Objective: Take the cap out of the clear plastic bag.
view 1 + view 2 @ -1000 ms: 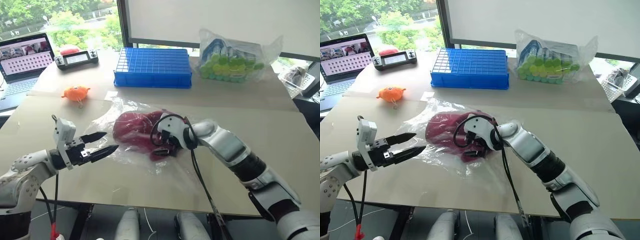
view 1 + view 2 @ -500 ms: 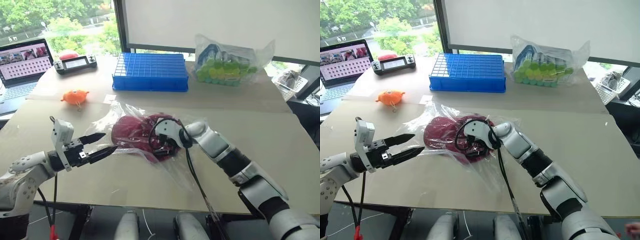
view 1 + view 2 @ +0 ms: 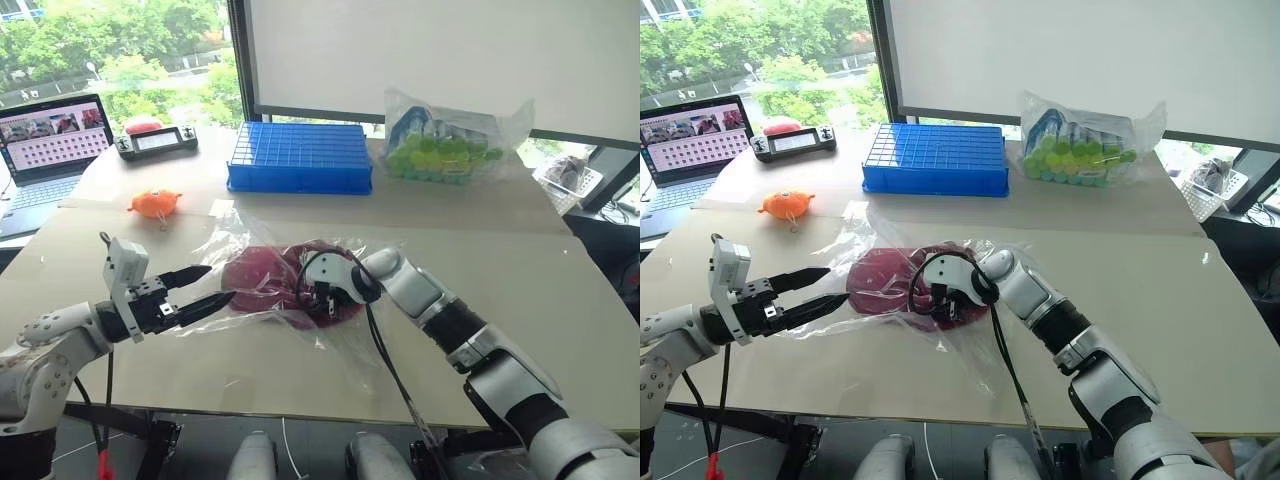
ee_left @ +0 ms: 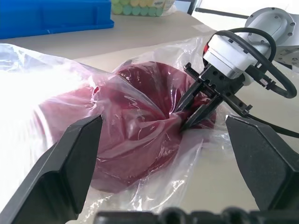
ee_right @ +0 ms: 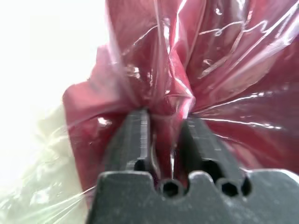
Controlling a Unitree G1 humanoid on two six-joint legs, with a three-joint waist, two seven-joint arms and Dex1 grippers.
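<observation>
Right gripper (image 4: pixel 184 116) pinches cap (image 4: pixel 135 135) through clear plastic bag (image 4: pixel 56 74).
Fingers nearly closed on fabric fold; left gripper (image 3: pixel 215 288) gapes wide beside the bag, empty.

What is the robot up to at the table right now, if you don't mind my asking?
It is working a dark red cap out of a clear plastic bag. The right gripper has pinched a fold of bag and cap together. The left gripper waits open beside the bag. The cap is still inside.

cap (image 3: pixel 262 272) blurred under clear plastic bag (image 3: pixel 345 335)
</observation>
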